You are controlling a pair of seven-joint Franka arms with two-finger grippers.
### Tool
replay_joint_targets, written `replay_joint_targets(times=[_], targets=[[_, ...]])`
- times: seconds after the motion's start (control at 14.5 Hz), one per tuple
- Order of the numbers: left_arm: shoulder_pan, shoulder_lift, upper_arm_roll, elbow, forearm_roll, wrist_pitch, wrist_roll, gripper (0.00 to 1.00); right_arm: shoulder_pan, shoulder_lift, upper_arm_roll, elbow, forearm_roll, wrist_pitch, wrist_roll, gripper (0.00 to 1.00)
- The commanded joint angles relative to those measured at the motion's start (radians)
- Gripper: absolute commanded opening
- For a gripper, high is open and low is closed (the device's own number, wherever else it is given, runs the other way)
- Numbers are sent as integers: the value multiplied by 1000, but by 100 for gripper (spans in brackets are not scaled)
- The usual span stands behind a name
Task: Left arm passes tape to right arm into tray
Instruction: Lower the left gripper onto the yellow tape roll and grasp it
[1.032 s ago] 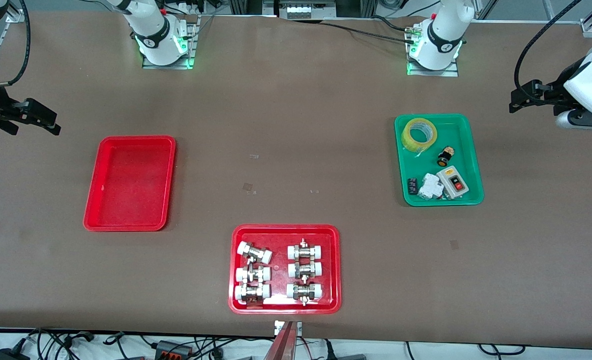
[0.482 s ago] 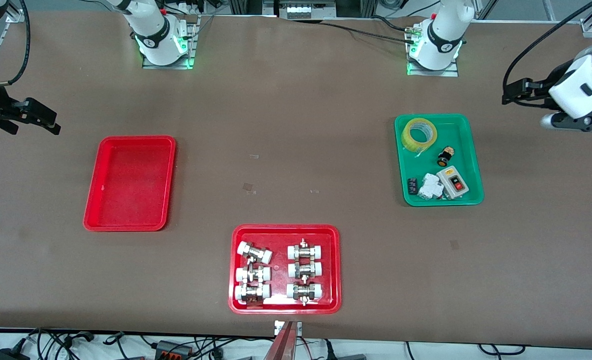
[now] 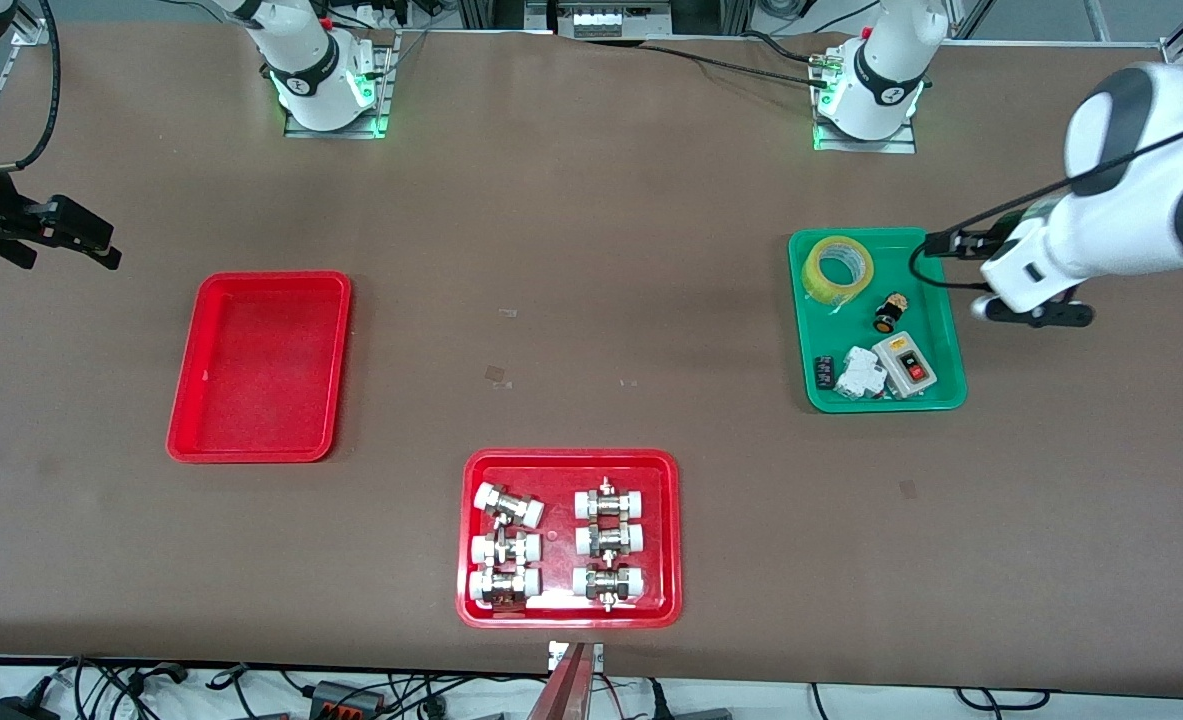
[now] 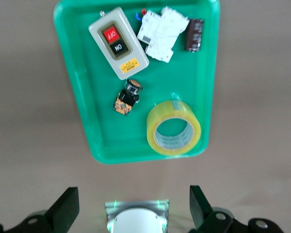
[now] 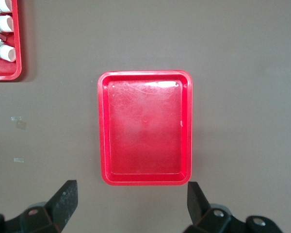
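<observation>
Yellowish translucent packing tape [image 3: 837,268], a ring-shaped roll with a white core, lies flat in the green plastic tray [image 3: 941,300] toward the left arm's end of the table, in the corner of that tray farthest from the front camera, so nothing of the task looks done yet. Sharing the green tray are a grey switch box with red and black buttons [image 3: 904,364], a small black and gold push button [image 3: 887,314], a white breaker block [image 3: 860,375] and a small black part [image 3: 824,372], all nearer the front camera than the roll and apart from it. The left gripper [image 4: 131,206] hangs in the air beside the green tray's edge, its fingers spread wide and holding nothing; the left wrist view shows the roll untouched. The right gripper [image 5: 131,204] waits at the right arm's end of the table, near the plain narrow red plastic tray [image 3: 259,366], fingers likewise spread and empty. That red tray holds nothing. A squarer red tray with white-capped metal fittings [image 3: 570,538] sits near the front camera, between the two. By my reading, everything is left: the pickup, the handover between the arms, and the drop into the narrow red tray.
</observation>
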Motion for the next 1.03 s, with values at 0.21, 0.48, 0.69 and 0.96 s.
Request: replay_joint_targets(times=[0.21,0.48,0.69,0.96], targets=[[-3,29,-33,-300,-20,325,-9,100,-17,27,0,17,1,6,8,100],[-1,112,-34,-374,-26,499,-6,100,-15,30,-2,25,0,-2,5,100],[-3,139,-36,-400,-46,535,-7,100,-17,32,-5,25,1,4,7,100],[3,139,-60,-423,-49,535,-6,88,-12,27,-3,25,1,3,7,100]])
